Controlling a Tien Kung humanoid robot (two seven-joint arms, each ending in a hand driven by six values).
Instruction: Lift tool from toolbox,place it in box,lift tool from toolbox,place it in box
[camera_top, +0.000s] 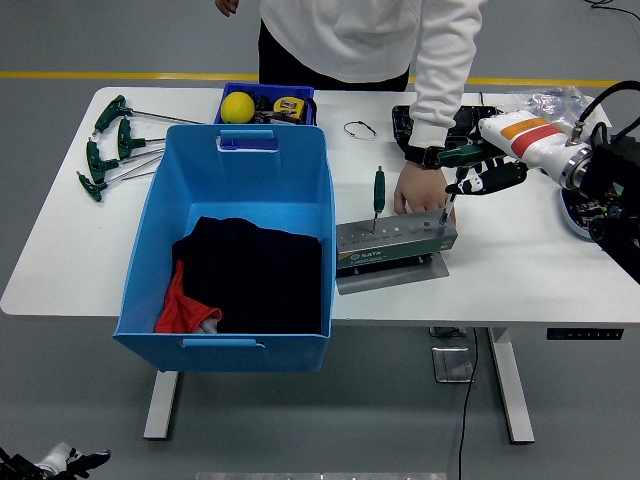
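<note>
Gripping a green tool (462, 156) at the rack's (394, 238) two o'clock, your right hand (483, 170) sits beside a person's hand (418, 188).

The robot's right arm comes in from the right edge, its white forearm angled toward the middle of the table. Its right hand (478, 172) has the black fingers curled around a green-handled tool held crosswise. A person's hand (420, 188) rests flat just left of it, sleeve above.
</note>
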